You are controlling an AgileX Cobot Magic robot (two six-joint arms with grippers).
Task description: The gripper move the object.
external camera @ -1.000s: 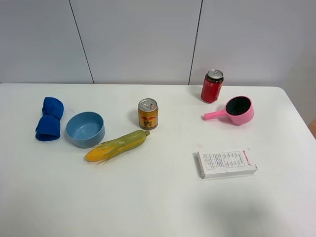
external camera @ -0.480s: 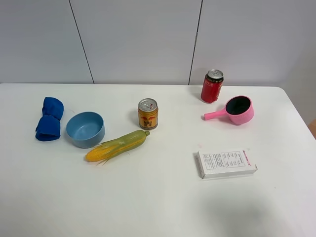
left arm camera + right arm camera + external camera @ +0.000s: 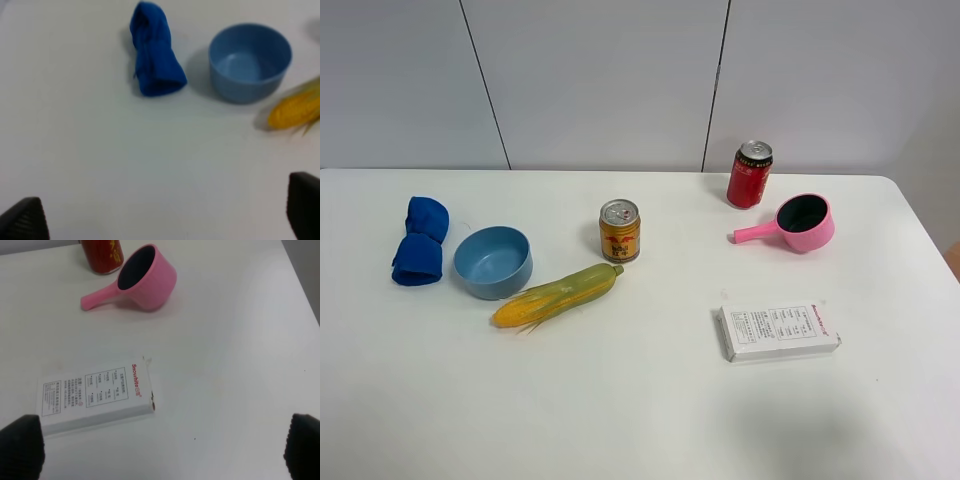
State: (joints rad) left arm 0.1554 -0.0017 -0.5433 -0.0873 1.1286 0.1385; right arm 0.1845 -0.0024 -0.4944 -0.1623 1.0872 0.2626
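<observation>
White table [image 3: 650,420]. White box [image 3: 779,331], near right. Corn cob [image 3: 558,295], centre-left. Light-blue bowl [image 3: 493,261], left. Blue cloth bundle [image 3: 420,240], far left, just beside the bowl, lying free. Left gripper [image 3: 165,220] and right gripper [image 3: 160,445], fingertips spread wide, empty.

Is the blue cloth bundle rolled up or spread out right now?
Rolled up. The blue cloth bundle lies on the table as a compact roll, pinched at its middle, beside the light-blue bowl.
</observation>
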